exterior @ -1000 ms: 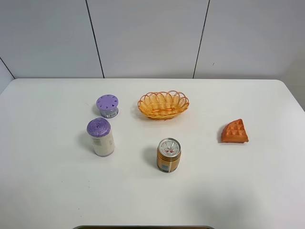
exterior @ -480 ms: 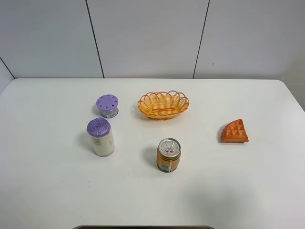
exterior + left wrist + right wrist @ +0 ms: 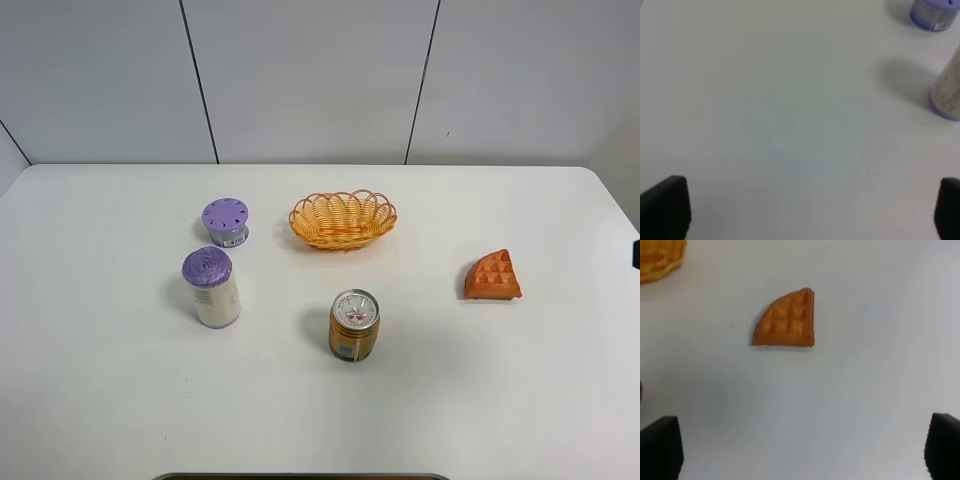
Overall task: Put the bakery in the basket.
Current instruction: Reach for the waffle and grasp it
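Note:
The bakery, an orange-brown waffle wedge [image 3: 492, 276], lies flat on the white table at the right. It also shows in the right wrist view [image 3: 787, 320]. The wicker basket [image 3: 343, 220] stands empty at the back middle; its edge shows in the right wrist view [image 3: 660, 257]. My right gripper [image 3: 800, 447] is open and empty, hanging above the table short of the waffle. My left gripper [image 3: 805, 210] is open and empty over bare table. In the high view only a dark bit of the right arm [image 3: 636, 254] shows, at the right edge.
An orange-labelled drink can [image 3: 354, 325] stands in the front middle. A white jar with a purple lid [image 3: 211, 288] and a small purple-lidded pot [image 3: 226, 221] stand at the left; both show in the left wrist view, the jar [image 3: 947, 90] and the pot [image 3: 932, 10].
A dark bit of the right arm has come into the high view at the right edge. Nothing on the table has moved.

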### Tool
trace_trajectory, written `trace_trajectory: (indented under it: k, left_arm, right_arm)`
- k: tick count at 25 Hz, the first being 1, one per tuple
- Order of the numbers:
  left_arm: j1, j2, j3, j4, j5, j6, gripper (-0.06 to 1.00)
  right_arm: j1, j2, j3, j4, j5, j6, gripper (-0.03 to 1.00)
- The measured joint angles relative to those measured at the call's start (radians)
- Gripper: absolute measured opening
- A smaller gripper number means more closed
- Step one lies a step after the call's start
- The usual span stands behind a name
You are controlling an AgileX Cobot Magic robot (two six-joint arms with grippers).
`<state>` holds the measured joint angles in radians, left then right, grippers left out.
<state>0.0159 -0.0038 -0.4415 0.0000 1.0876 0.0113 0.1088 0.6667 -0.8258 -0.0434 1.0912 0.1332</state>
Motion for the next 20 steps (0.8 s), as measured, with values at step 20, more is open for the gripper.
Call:
trace_trajectory:
  k: [20]
  left_arm:
    - [0.000, 0.000, 0.000, 0.000, 0.000, 0.000, 0.99]
  right_arm:
    - [-0.074, 0.696, -0.237, 0.067, -0.058, -0.024, 0.99]
